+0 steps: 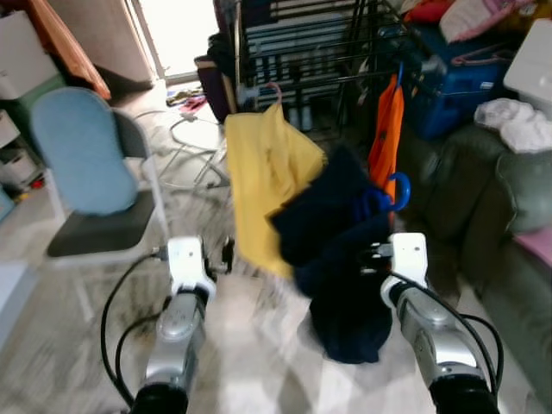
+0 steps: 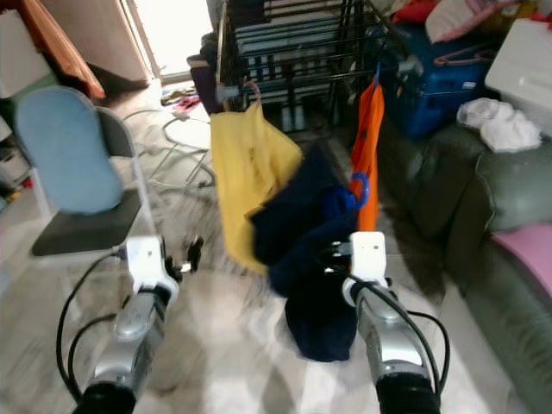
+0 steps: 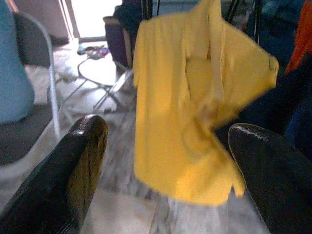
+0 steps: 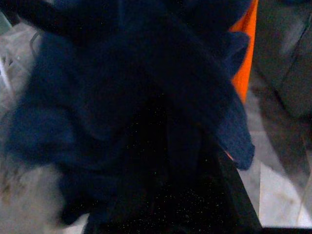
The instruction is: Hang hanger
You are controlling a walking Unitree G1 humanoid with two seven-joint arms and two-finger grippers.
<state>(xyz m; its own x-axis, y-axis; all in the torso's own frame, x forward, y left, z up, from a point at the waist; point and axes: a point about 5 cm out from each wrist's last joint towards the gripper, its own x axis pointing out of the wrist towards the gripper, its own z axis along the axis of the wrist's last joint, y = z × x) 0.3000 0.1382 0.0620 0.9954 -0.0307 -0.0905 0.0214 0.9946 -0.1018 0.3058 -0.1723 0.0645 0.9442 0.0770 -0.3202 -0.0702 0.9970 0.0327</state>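
Right end effector [image 1: 377,252] gripping navy garment [image 1: 341,259] on blue hanger [image 1: 398,191], left end effector [image 3: 165,161] spread wide, facing yellow shirt [image 3: 195,107]

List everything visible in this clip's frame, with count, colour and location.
Yellow shirt: 1, yellow, hanging from the rack, centre.
Navy garment: 1, dark blue, on a blue hanger, at the right gripper.
Orange garment: 1, orange, hanging on the rack, right of centre.
Drying rack: 1, black, at the back.
Chair: 1, blue and grey, left.
Sofa: 1, green, right.
Left gripper: jaws open, facing the yellow shirt.
Right gripper: buried in the navy garment.
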